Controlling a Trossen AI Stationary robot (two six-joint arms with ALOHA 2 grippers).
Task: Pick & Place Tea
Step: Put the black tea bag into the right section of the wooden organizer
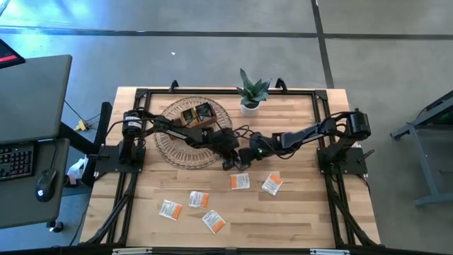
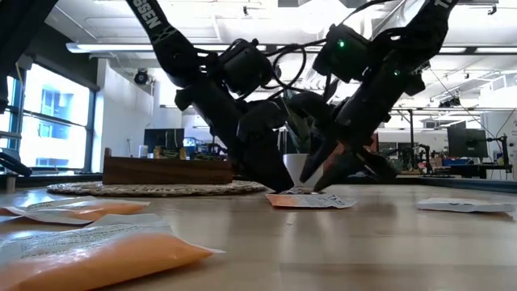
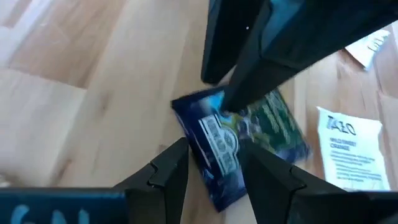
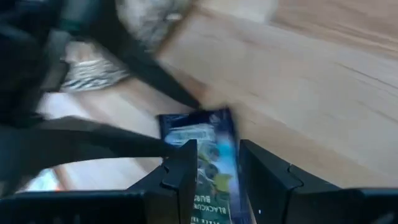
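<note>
Nearby, orange sachets [image 1: 205, 210], plant [image 1: 250, 93], wooden tray [image 1: 196, 115]
</note>
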